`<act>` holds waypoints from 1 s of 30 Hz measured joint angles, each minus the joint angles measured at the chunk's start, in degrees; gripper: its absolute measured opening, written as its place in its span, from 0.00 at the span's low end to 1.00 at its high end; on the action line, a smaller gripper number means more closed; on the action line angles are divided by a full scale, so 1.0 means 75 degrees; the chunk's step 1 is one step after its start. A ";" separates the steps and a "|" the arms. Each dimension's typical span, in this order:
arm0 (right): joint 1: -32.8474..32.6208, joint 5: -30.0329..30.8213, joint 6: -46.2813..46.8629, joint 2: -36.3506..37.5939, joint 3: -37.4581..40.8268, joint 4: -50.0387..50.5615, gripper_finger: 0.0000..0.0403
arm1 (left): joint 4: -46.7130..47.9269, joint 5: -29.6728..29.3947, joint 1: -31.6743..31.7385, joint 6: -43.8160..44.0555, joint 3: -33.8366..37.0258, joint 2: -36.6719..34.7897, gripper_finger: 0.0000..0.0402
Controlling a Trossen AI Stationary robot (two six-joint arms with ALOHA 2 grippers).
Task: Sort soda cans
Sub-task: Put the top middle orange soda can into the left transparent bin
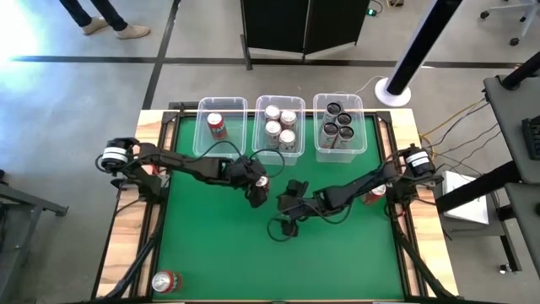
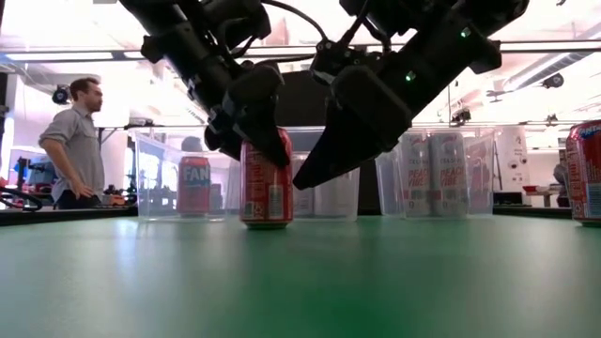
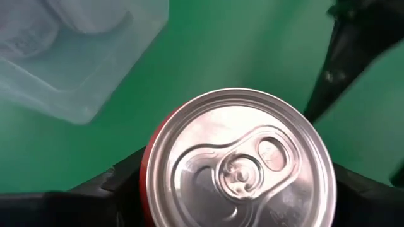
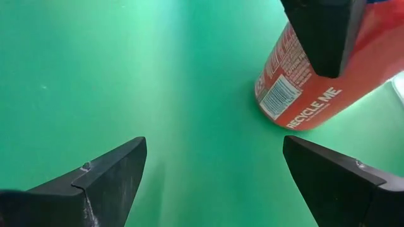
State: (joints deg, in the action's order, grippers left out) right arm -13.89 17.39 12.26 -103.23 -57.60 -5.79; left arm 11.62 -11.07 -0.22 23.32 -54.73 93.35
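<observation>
Left gripper [image 1: 258,192] clamped on red can [image 2: 267,183], frame centre. Right gripper [image 4: 214,180] open, empty. Next, probably: lift to upper-left bin [image 1: 221,105].

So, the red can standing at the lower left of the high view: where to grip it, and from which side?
Best take the red can around its middle, coming straight down. It stands upright, lid facing up, so the fingers close across the body.
</observation>
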 joint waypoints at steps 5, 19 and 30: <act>-0.0069 -0.0174 0.0229 0.0345 -0.0078 0.0758 0.91 | 0.0381 0.0450 -0.0001 0.0259 0.0004 -0.0352 0.70; -0.0667 0.0068 0.0279 0.2044 -0.0137 0.1661 0.91 | 0.2714 -0.1041 0.0290 -0.0407 -0.1663 -0.2943 0.70; -0.0667 0.0163 0.0583 0.1755 -0.0054 0.1672 0.91 | 0.4247 -0.2162 0.2396 -0.0814 -0.2175 -0.3170 0.70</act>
State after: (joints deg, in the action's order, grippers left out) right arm -18.90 18.61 16.63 -90.07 -58.01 6.74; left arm 43.47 -27.29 17.75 17.22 -71.04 69.57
